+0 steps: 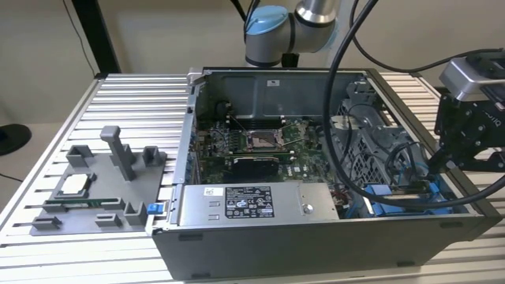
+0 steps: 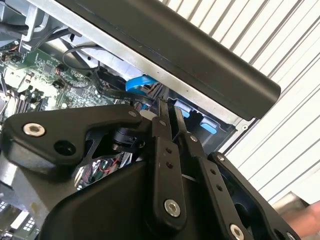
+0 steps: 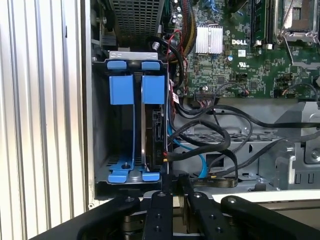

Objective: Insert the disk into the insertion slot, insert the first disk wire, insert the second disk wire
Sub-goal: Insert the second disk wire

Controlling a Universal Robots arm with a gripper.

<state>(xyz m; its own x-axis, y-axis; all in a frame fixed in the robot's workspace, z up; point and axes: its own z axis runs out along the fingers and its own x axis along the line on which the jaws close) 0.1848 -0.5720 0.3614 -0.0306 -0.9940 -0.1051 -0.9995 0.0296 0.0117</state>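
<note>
I read the disk point(image 3: 156, 131) as already seated. In the first wrist view it stands on edge inside the insertion slot point(image 3: 131, 54), between the blue rails and hard against the slot wall on the circuit board point(image 3: 240, 65) side. In the exterior view the slot sits in the corner of the computer case point(image 1: 316, 248) towards the exterior view's right, just past the power box point(image 1: 245, 204). The gripper point(image 3: 176, 186) hangs at the open mouth of that slot, in line with the disk's edge. Its jaws are closed on a black wire's plug, with a visible gap between them. So I judge the work to be at the wire stage. A blue cable point(image 3: 204, 165) and several black wires point(image 3: 215, 142) loop loosely just beside the slot, on the circuit board side. I cannot tell whether any of them is plugged into the disk. As I see it, a wire step here calls for a clean hold on one plug, squared to the socket on the disk's edge, with the slack kept clear of the blue rails. The desk point(image 1: 134, 94) under the case gives me no extra room at that corner.
</note>
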